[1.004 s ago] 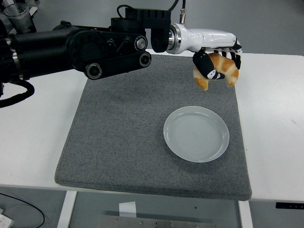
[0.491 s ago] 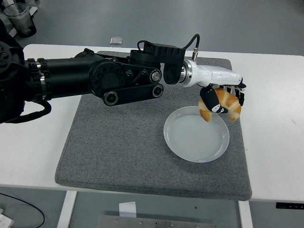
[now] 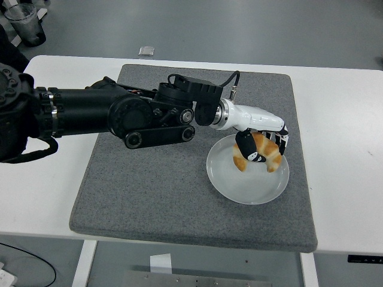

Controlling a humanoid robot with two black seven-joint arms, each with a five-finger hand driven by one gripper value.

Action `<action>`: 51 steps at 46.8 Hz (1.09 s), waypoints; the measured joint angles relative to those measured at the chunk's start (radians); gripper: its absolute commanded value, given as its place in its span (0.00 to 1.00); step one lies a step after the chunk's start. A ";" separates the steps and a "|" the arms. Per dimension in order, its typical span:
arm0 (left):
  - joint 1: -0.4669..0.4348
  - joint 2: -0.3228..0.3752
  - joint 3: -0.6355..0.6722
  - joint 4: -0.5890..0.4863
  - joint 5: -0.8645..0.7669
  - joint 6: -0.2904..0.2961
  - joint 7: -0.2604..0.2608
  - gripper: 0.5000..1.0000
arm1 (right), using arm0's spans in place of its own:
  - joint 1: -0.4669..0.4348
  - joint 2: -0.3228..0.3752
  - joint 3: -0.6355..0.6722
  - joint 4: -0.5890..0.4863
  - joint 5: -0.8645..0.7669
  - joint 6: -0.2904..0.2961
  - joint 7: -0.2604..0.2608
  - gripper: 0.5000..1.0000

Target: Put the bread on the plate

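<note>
A golden croissant (image 3: 264, 154) is held in my left hand (image 3: 258, 146), whose white and black fingers are curled around it. The hand holds it low over the upper part of the white round plate (image 3: 246, 185), which lies on the grey mat (image 3: 149, 179). I cannot tell whether the croissant touches the plate. My black left arm (image 3: 108, 113) reaches in from the left edge across the mat. My right arm is not in view.
The grey mat covers the middle of the white table (image 3: 341, 131). A clear plastic cup (image 3: 24, 21) stands off the table at the top left. A small white object (image 3: 146, 51) lies on the floor beyond the table's far edge.
My left hand has carried the croissant down and toward the near side, from above the mat's far right corner to just over the plate.
</note>
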 measured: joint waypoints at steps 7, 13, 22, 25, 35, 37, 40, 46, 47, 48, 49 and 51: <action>0.012 0.000 0.004 0.000 0.012 0.001 0.000 0.00 | 0.000 0.000 0.000 0.000 0.000 0.000 0.000 0.86; 0.021 0.000 0.018 0.002 0.020 0.002 0.000 0.00 | 0.000 0.000 0.000 0.000 0.000 0.000 0.000 0.86; 0.035 -0.001 0.029 0.006 0.030 0.003 0.000 0.00 | 0.000 0.000 0.000 0.000 0.000 0.000 0.000 0.86; 0.038 -0.001 0.030 0.008 0.034 0.004 0.000 0.00 | 0.000 0.000 0.000 0.000 0.000 0.000 0.000 0.86; 0.052 -0.003 0.031 0.009 0.045 0.005 0.000 0.00 | 0.000 0.000 0.000 0.000 0.000 0.000 0.000 0.86; 0.052 -0.003 0.031 0.009 0.047 0.005 0.000 0.00 | 0.000 0.000 0.000 0.000 0.000 0.000 0.000 0.86; 0.053 -0.003 0.032 0.010 0.052 0.007 0.000 0.00 | 0.000 0.000 0.000 0.000 0.000 0.000 0.000 0.86; 0.058 -0.005 0.032 0.012 0.056 0.010 0.001 0.00 | 0.001 0.000 0.000 0.000 0.000 0.000 0.000 0.86; 0.058 -0.006 0.032 0.013 0.056 0.011 0.001 0.00 | 0.001 0.000 0.000 0.000 0.000 0.000 0.000 0.86; 0.058 -0.006 0.032 0.013 0.056 0.012 0.001 0.00 | 0.000 0.000 0.000 0.000 0.000 0.000 0.000 0.86; 0.059 -0.006 0.032 0.013 0.056 0.013 0.002 0.00 | 0.000 0.000 0.000 0.000 0.000 0.000 0.000 0.86; 0.060 -0.006 0.032 0.013 0.057 0.016 0.003 0.00 | 0.000 0.000 0.000 0.000 0.000 0.000 0.000 0.86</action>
